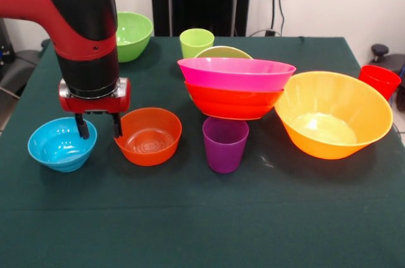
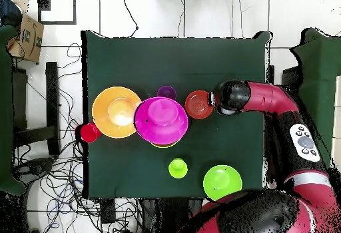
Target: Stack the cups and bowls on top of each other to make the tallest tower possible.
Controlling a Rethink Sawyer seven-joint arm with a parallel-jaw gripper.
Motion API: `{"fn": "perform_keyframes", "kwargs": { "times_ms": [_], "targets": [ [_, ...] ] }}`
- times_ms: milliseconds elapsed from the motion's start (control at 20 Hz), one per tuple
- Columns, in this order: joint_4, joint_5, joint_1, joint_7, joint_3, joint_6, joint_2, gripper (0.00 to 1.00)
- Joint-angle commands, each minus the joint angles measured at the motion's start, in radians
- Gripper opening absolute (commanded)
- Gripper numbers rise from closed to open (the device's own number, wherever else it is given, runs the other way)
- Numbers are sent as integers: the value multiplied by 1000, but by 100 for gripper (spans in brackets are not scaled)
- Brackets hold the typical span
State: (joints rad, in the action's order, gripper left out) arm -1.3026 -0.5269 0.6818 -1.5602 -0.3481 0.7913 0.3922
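My gripper (image 1: 99, 126) is open and empty. It hangs low between the small blue bowl (image 1: 62, 144) and the small orange-red bowl (image 1: 149, 135), one finger over each rim. The tower is the large pink bowl (image 1: 236, 73) resting in a red-orange bowl (image 1: 233, 103), with a lime green bowl (image 1: 223, 51) showing just behind them. The purple cup (image 1: 224, 144) stands in front of the pile. The large orange bowl (image 1: 332, 116) sits to the right. In the overhead view my arm (image 2: 233, 97) hides the gripper and the blue bowl, beside the orange-red bowl (image 2: 198, 104).
A second lime green bowl (image 1: 133, 35) sits at the back left near my arm. The lime green cup (image 1: 196, 42) stands at the back centre. The red cup (image 1: 380, 80) is at the table's right edge. Cables lie on the floor around the table (image 2: 133, 57).
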Motion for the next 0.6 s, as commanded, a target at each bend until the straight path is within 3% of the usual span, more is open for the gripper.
{"fn": "perform_keyframes", "kwargs": {
  "times_ms": [50, 600],
  "targets": [
    [4, -91, 5, 177, -39, -52, -58, 100],
    [17, -101, 12, 165, -43, -119, -133, 100]
  ]
}}
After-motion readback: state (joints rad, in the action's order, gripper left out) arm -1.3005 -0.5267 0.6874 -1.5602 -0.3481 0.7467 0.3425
